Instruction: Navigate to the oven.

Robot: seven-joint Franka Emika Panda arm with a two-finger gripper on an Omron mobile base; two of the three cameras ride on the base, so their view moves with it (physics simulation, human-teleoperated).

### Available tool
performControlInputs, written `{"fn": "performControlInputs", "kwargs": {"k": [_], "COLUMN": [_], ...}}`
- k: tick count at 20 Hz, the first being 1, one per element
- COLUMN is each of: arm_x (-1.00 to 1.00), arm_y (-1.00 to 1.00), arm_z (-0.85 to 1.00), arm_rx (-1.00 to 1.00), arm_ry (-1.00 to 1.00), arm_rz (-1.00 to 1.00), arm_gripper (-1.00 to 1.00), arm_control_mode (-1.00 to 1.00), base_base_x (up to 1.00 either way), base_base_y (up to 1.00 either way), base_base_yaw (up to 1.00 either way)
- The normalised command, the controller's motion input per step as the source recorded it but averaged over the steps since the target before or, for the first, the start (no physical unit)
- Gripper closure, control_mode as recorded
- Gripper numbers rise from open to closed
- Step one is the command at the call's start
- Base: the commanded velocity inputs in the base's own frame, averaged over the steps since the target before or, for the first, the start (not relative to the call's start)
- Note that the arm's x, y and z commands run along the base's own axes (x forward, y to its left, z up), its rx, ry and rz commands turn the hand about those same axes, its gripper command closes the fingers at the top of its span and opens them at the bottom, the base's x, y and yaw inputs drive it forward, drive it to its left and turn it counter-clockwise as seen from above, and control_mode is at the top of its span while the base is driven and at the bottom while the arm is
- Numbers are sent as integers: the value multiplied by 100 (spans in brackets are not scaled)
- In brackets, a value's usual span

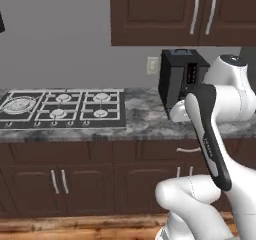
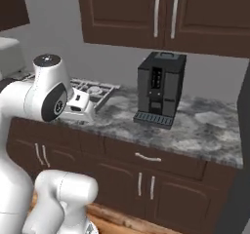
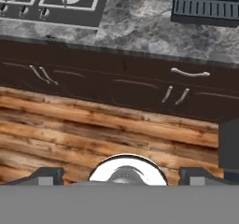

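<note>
A black coffee machine (image 1: 181, 79) stands on the grey marbled tabletop (image 1: 145, 119) against the wall, and everything else is placed from it. To its left in the left base view lies a gas cooktop (image 1: 62, 109) set into the tabletop, with 5 burners showing. A white wall outlet (image 1: 152, 65) sits just left of the machine's upper edge. Above the machine hang dark brown wall cabinets (image 1: 165, 14) with 2 long silver handles. Below it run dark lower cabinets (image 2: 146, 179) and a drawer with a curved silver pull (image 2: 148, 157).

In the hand view the machine's slotted drip tray (image 3: 205, 8) sits at the top right, the cooktop corner at the top left, and a wooden plank floor (image 3: 93, 129) spreads beneath the cabinet fronts.

The hand (image 3: 121, 175) points down toward the floor in front of the cabinets; its 2 fingertips (image 3: 46, 175) stand wide apart with nothing between them.

The oven cannot be made out anywhere near the coffee machine.
</note>
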Motion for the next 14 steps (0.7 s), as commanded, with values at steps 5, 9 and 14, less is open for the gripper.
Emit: {"fn": "performControlInputs", "kwargs": {"k": [5,9,14], "arm_x": [0,0,0], "arm_y": [0,0,0], "arm_z": [0,0,0], "arm_rx": [0,0,0], "arm_ry": [0,0,0], "arm_rz": [0,0,0], "arm_gripper": [-100,-100,-100], "arm_control_mode": [100,100,100], "base_base_x": [0,0,23], "base_base_y": [70,34,47], "base_base_yaw": [81,93,83]}}
